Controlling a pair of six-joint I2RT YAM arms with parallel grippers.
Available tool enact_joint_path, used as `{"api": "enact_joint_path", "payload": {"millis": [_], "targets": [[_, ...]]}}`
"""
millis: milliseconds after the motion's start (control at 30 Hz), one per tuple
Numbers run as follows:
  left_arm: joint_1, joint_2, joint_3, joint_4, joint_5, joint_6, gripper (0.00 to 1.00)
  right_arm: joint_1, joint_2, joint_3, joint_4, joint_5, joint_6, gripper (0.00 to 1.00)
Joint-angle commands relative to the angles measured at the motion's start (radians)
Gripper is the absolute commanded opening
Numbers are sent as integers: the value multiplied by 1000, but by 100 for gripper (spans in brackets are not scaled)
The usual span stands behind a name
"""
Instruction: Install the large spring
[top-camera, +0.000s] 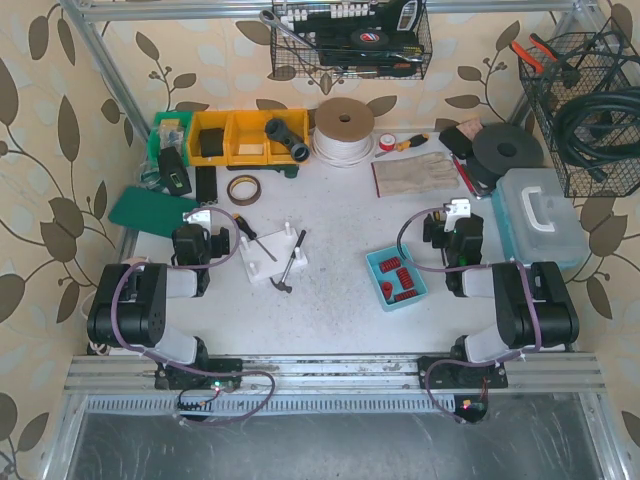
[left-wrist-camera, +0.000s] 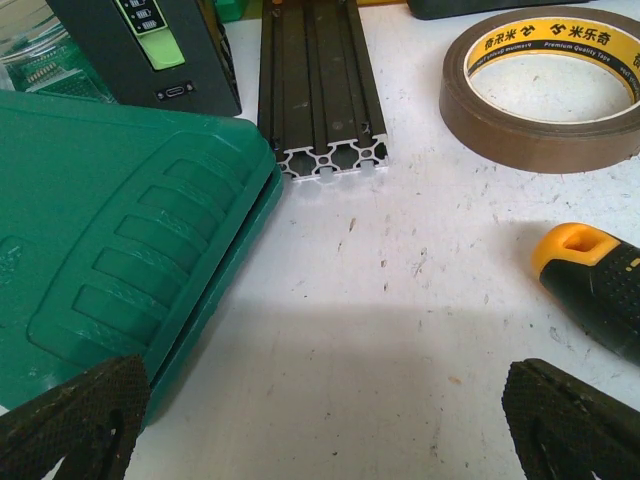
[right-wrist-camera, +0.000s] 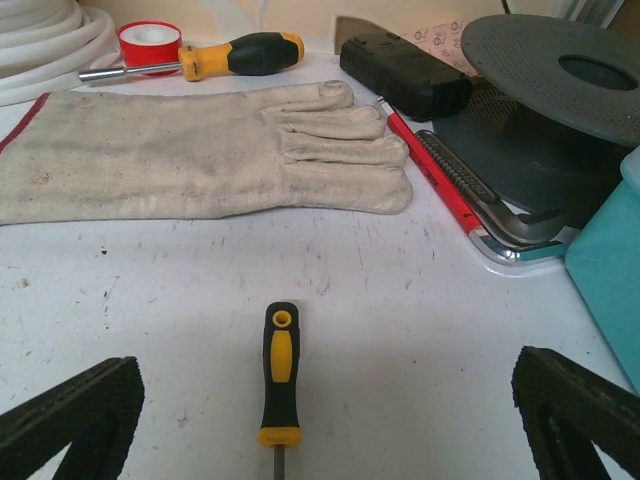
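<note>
Small red springs (top-camera: 398, 270) lie in a blue tray (top-camera: 378, 262) right of centre; I cannot tell which is the large one. A white fixture block (top-camera: 268, 262) with upright posts sits left of centre, a black-headed tool (top-camera: 291, 264) lying across it. My left gripper (top-camera: 200, 220) is open and empty over bare table (left-wrist-camera: 320, 440), left of the block. My right gripper (top-camera: 452, 222) is open and empty (right-wrist-camera: 320, 430), right of the tray. A small yellow-black screwdriver (right-wrist-camera: 279, 375) lies on the table between its fingers. The tray and block are out of both wrist views.
Left wrist view: green case (left-wrist-camera: 110, 240), black aluminium extrusion (left-wrist-camera: 318, 80), brown tape roll (left-wrist-camera: 545, 90), screwdriver handle (left-wrist-camera: 590, 280). Right wrist view: work glove (right-wrist-camera: 200, 150), larger screwdriver (right-wrist-camera: 220, 55), red cutter (right-wrist-camera: 440, 180), black disc (right-wrist-camera: 560, 70), teal box (right-wrist-camera: 610, 270). Yellow bins (top-camera: 245, 135) stand at the back.
</note>
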Motion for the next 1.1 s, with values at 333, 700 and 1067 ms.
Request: {"api": "enact_joint_path", "payload": {"millis": [333,700,1067], "targets": [[8,-8,26,34,8,1,98,12,7,22,-1,18,-15,100],[8,-96,63,-91,2,0,98,22,-193,128,-321,71,-6,100],[8,-460,343,-759,7,-215,98,23,-460,382,-859,4,211,100]]}}
